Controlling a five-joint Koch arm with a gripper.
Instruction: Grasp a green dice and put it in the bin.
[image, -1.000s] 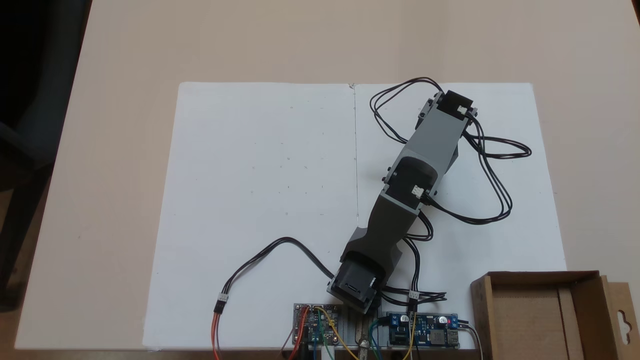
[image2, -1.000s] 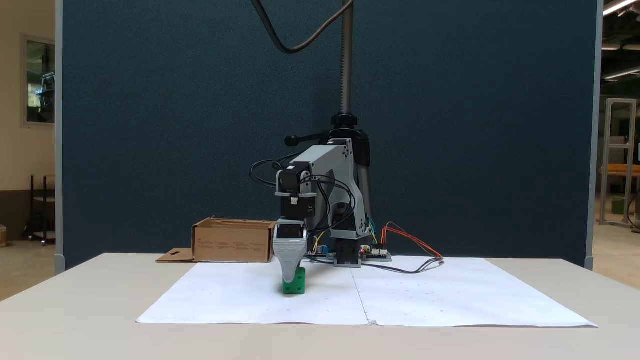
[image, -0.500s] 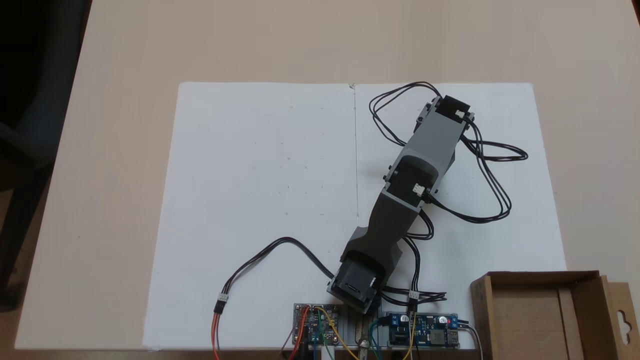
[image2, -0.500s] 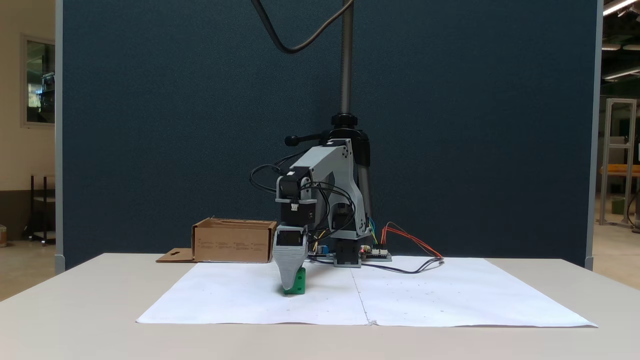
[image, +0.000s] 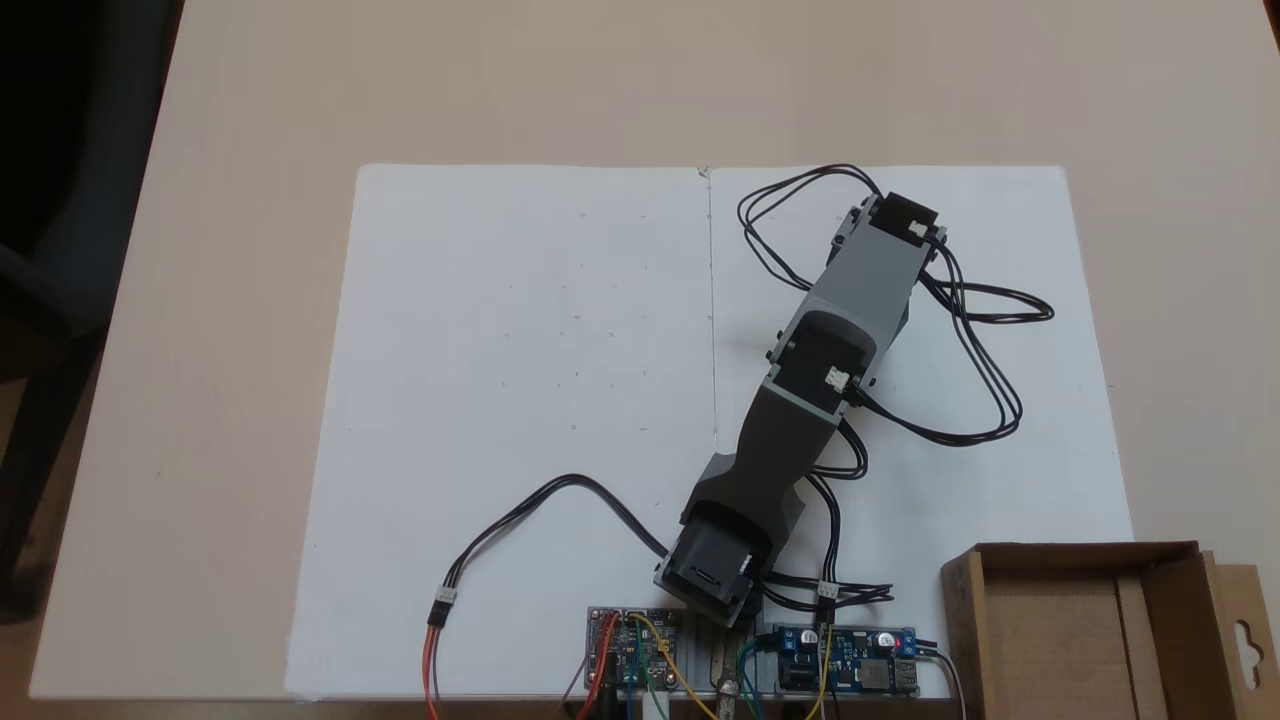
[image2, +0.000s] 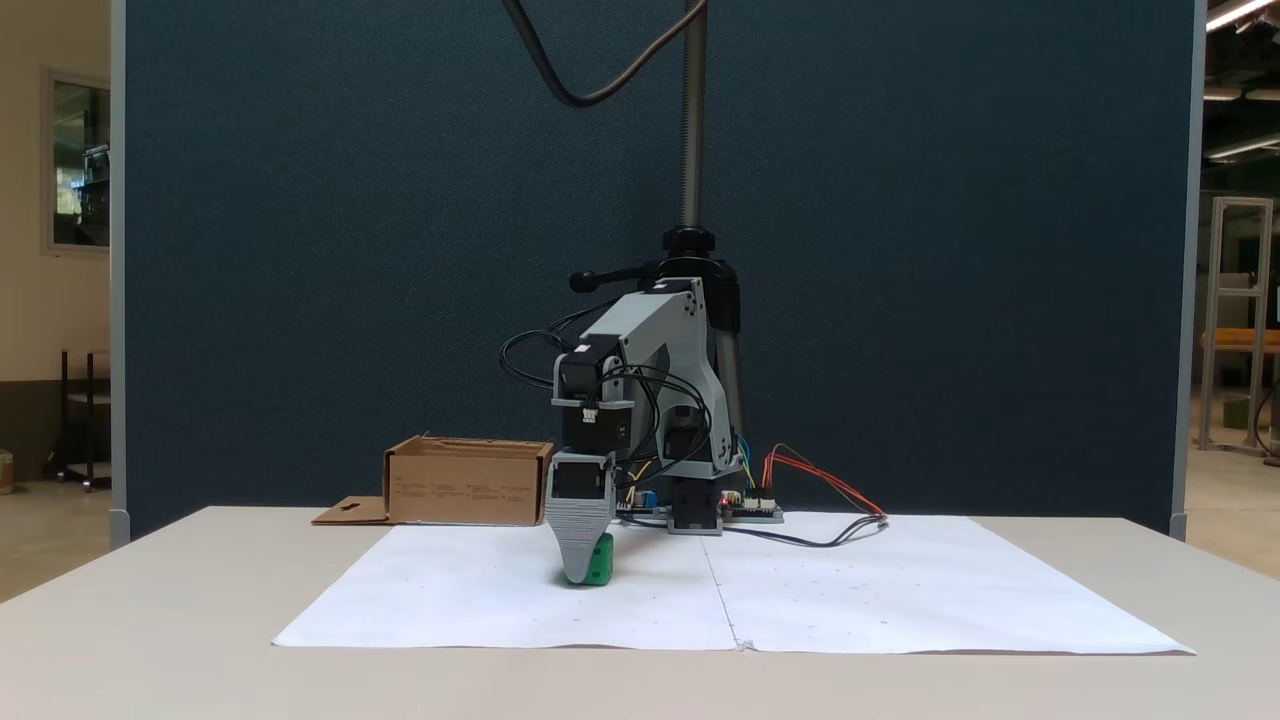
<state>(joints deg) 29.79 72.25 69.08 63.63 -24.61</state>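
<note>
white paper sheets (image: 520, 330), beige table (image: 250, 300), circuit boards (image: 845, 675)

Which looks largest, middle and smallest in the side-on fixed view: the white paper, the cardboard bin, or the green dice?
1. White paper, widest by far.
2. Cardboard bin, though it stands farther back, which shrinks it.
3. Green dice, smallest, partly covered by the hand.

Green dice (image2: 600, 563): small bright green cube with rounded edges, seen in a fixed view on the white paper, its left part covered by the grey tool (image2: 579, 572).
Contact: the tool tip is lowered onto the dice; the jaw state cannot be told.
Bin (image: 1160, 575): brown corrugated cardboard box, low-walled, open-topped, empty inside, standing at the paper's corner.
Flap (image: 1245, 630): laid flat beside the bin, hang-hole cutout visible.
Separation: dice and bin well apart.
</note>
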